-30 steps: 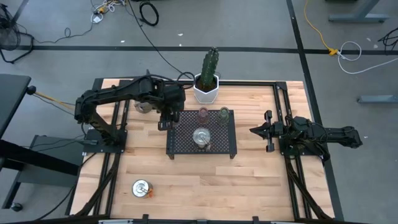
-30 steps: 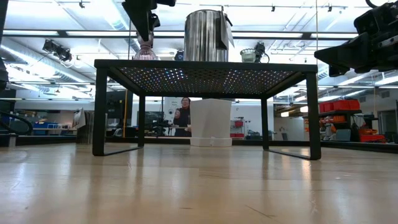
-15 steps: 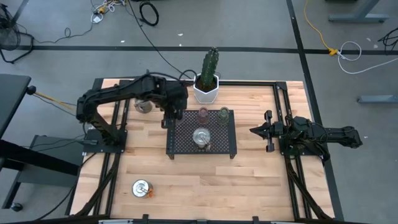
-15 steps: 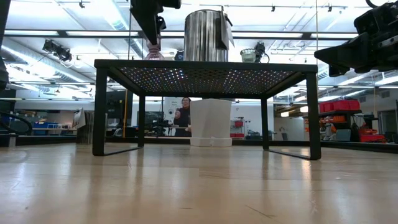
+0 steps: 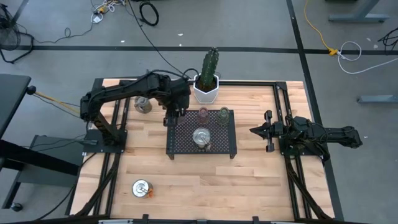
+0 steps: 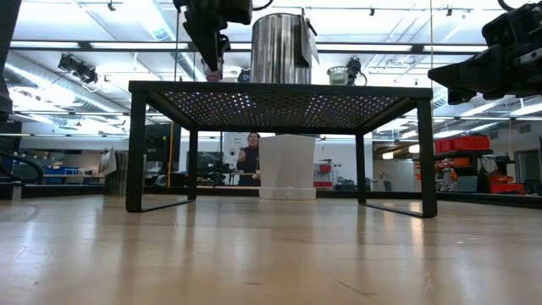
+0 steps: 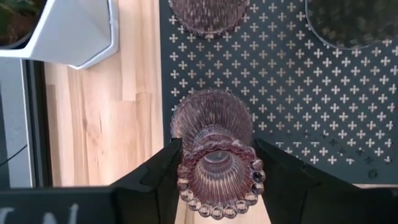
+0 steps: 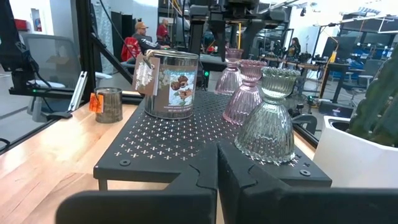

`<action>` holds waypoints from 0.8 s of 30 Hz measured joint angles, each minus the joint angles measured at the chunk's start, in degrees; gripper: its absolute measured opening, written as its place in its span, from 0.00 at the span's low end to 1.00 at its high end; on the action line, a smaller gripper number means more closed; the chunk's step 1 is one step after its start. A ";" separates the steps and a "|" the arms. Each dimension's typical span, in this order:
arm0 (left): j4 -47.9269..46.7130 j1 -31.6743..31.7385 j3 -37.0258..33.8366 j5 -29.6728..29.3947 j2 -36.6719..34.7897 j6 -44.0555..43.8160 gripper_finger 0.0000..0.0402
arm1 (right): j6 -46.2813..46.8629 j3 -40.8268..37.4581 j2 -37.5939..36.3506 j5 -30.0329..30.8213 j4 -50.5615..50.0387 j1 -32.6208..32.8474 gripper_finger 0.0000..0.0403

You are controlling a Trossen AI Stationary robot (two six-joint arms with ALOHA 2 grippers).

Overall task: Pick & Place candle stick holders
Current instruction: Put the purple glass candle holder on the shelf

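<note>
My left gripper is shut on a pinkish ribbed glass candle stick holder over the far left corner of the black mesh tray. On the tray stand another pink glass holder, a greenish one and a shiny metal holder. Two more metal holders rest on the table, one at the far left and one at the near left. My right gripper waits shut to the tray's right. My left gripper pinches the glass holder between its two fingers, just under the beaded top rim. The fingers come from above, pointing steeply down. The holder stays upright, its flared foot over the tray's corner; whether the foot touches the mesh I cannot tell.
A white hexagonal pot with a cactus stands just beyond the tray's far edge, close to my left gripper. The tray stands on legs above the wooden table. A person is in the room behind.
My left gripper has carried the glass holder slightly toward the table's right, at the tray's far left corner, and has kept about the same height. The holder has stayed upright in the hold.
</note>
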 joint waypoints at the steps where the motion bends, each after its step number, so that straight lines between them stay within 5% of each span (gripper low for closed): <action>1: 0.03 0.01 -0.01 0.24 0.02 0.40 0.46 | 0.01 0.00 0.00 0.00 0.01 0.00 0.00; 24: 1.83 2.14 0.03 2.21 1.74 4.63 0.46 | 0.00 0.00 0.00 0.00 0.00 0.00 0.00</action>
